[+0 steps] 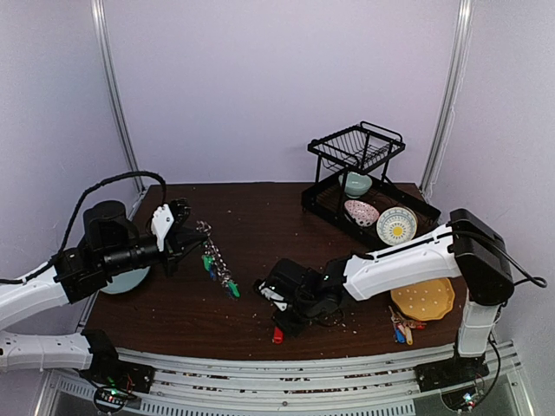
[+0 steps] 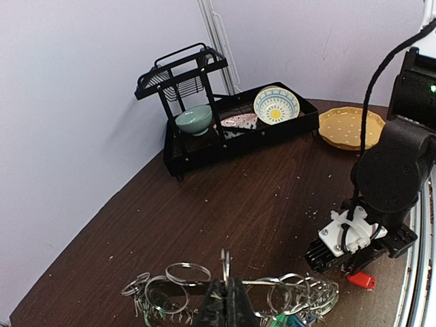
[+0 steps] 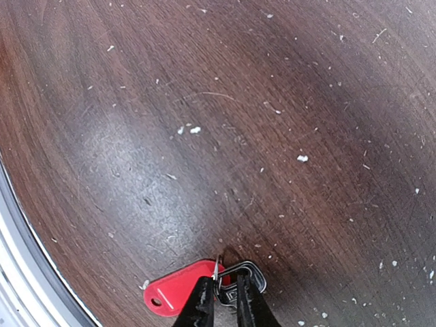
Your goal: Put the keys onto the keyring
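Keyring (image 1: 216,259) — pinched in left claw (image 2: 226,301) | right claw (image 3: 225,289) narrow astride red key (image 3: 176,293) (grip unclear) — by table edge (image 3: 60,246)

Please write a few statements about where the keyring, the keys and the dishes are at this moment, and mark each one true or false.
1. The keyring lies flat on the table. False: the left gripper holds it, and it hangs from the fingers.
2. The right gripper is down at a red-tagged key. True.
3. The yellow plate stands in the dish rack. False: it lies on the table, outside the rack.
4. A green bowl sits in the rack. True.
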`<action>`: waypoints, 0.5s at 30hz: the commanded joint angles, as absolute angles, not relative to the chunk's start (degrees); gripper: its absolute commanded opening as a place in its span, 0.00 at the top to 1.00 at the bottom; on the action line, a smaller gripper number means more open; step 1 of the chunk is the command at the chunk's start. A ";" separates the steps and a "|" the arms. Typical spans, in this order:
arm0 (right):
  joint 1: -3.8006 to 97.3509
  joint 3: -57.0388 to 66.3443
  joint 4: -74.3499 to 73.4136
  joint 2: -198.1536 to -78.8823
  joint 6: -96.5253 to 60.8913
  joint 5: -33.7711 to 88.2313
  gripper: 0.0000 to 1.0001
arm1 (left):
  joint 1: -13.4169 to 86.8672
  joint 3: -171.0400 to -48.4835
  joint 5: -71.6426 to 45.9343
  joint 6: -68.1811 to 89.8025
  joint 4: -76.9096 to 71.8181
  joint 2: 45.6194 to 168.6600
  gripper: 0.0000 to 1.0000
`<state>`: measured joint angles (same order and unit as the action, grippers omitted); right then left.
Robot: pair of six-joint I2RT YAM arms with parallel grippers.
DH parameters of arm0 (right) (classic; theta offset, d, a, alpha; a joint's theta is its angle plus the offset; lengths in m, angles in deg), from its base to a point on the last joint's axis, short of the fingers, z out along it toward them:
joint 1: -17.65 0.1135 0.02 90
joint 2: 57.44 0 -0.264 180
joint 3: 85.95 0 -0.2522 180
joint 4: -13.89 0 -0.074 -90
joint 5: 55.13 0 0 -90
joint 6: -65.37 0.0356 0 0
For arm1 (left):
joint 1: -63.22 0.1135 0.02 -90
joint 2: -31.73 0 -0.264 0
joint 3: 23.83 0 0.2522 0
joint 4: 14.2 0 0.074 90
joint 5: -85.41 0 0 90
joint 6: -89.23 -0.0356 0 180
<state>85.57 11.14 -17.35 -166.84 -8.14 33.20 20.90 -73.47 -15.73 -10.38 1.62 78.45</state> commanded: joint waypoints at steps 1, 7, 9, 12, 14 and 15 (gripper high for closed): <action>85.93 9.90 -19.04 -168.01 -8.37 34.15 0.86 | 21.09 -73.63 -16.04 -11.21 -2.29 77.88 1.00; 85.92 9.30 -18.77 -168.73 -8.70 33.90 0.88 | 21.12 -73.63 -16.02 -11.23 -2.31 77.79 1.00; 85.90 9.13 -19.00 -169.15 -8.89 33.79 0.88 | 21.12 -73.63 -16.02 -11.31 -2.30 77.79 1.00; 85.91 8.92 -19.16 -169.34 -8.89 33.81 0.92 | 21.11 -73.67 -15.93 -11.31 -2.29 77.70 1.00; 85.92 8.92 -18.96 -168.96 -8.90 33.61 1.00 | 21.07 -73.63 -15.94 -11.30 -2.34 77.70 1.00; 85.89 8.92 -18.95 -168.72 -8.97 33.35 1.00 | 21.12 -73.63 -15.93 -11.31 -2.29 77.70 1.00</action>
<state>85.57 10.03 -17.72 -168.35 -8.62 33.16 20.90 -73.47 -15.73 -10.57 1.62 78.45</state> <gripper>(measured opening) 0.014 0.006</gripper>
